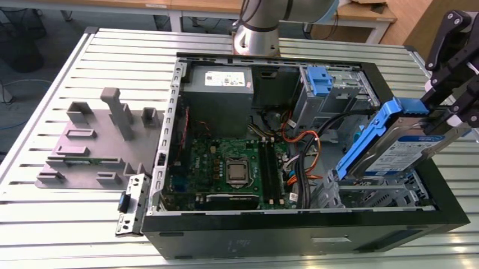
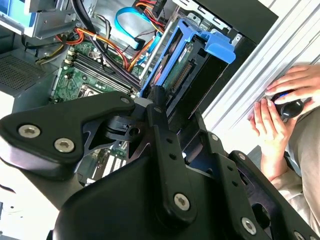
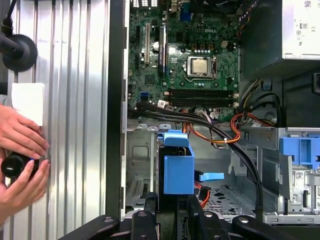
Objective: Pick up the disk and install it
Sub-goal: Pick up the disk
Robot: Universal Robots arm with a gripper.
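Your black linkage gripper (image 1: 443, 112) is clamped on the disk (image 1: 404, 150), a flat silver hard drive with a blue-and-white label and blue plastic side rails. The fingers stand either side of its upper end.

The disk hangs tilted. Its lower end dips into the open black computer tower case (image 1: 299, 238), at the exterior view's right. There it sits over the grey metal drive cage (image 1: 378, 193). The upper end, with its blue tab, sticks up above the case rim. It is not yet seated flat.

In the second wrist view the disk's circuit-board underside (image 2: 182, 75) shows between the fingers.

The green motherboard (image 1: 224, 168) lies next to the cage, toward the exterior view's left. A grey metal box with a small white label (image 1: 217, 92) sits in the case's far corner.

A grey plastic slotted tray (image 1: 97, 140) rests on the slatted aluminium table (image 1: 45, 224), outside the case.

In the first wrist view a person's hands (image 3: 20, 137) lie on the table beside the case, around a small black object (image 3: 14, 165).
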